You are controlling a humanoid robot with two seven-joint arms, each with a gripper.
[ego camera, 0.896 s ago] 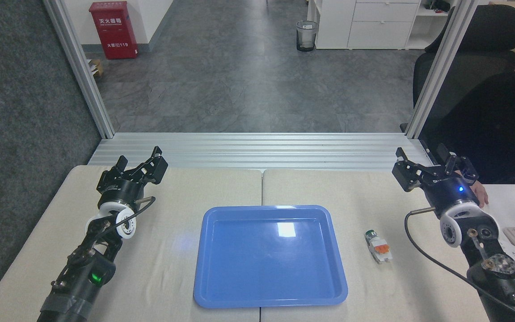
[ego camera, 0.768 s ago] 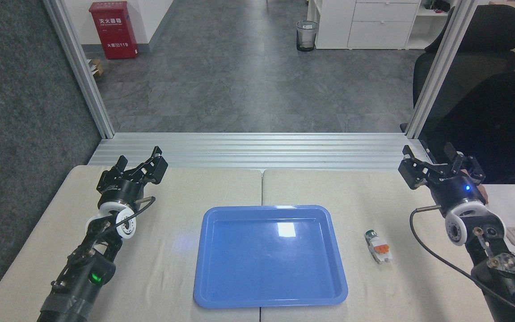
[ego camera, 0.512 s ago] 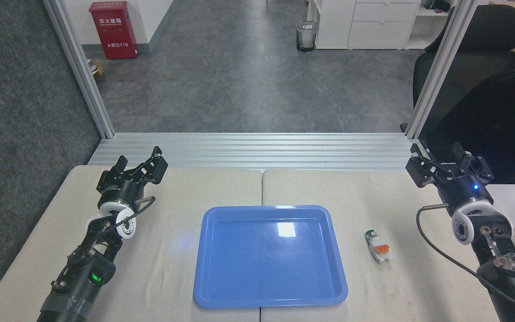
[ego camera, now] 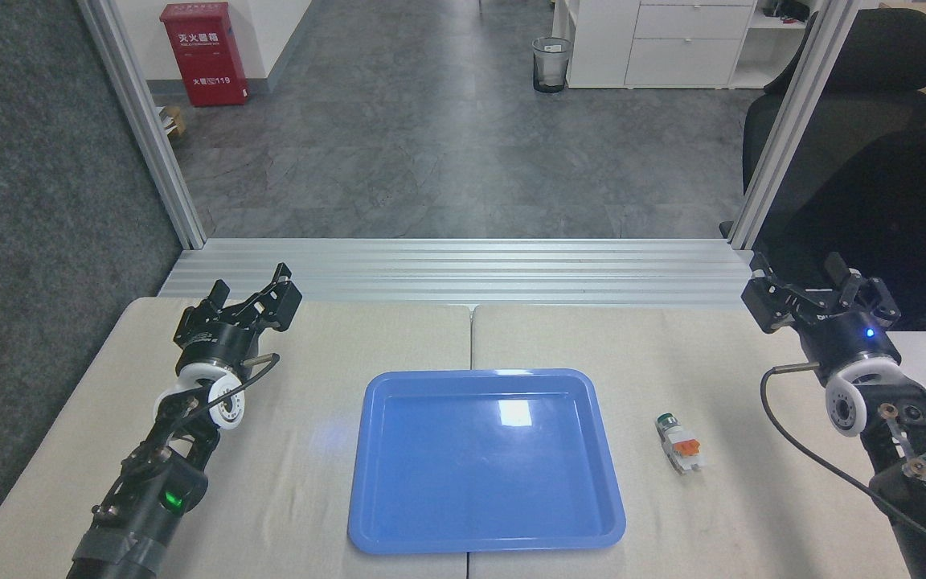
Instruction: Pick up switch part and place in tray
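The tray [ego camera: 485,460] lies near the table's [ego camera: 310,482] front edge, centred, with nothing in it. The switch part [ego camera: 678,441] lies on the table just right of the tray, apart from its rim, green cap pointing away. Bare table surrounds both. Farther back, the left gripper [ego camera: 258,296] sits over the rear left corner, jaws apart, holding nothing. The right gripper [ego camera: 815,291] hangs at the rear right edge, jaws spread, holding nothing, well apart from the switch part.
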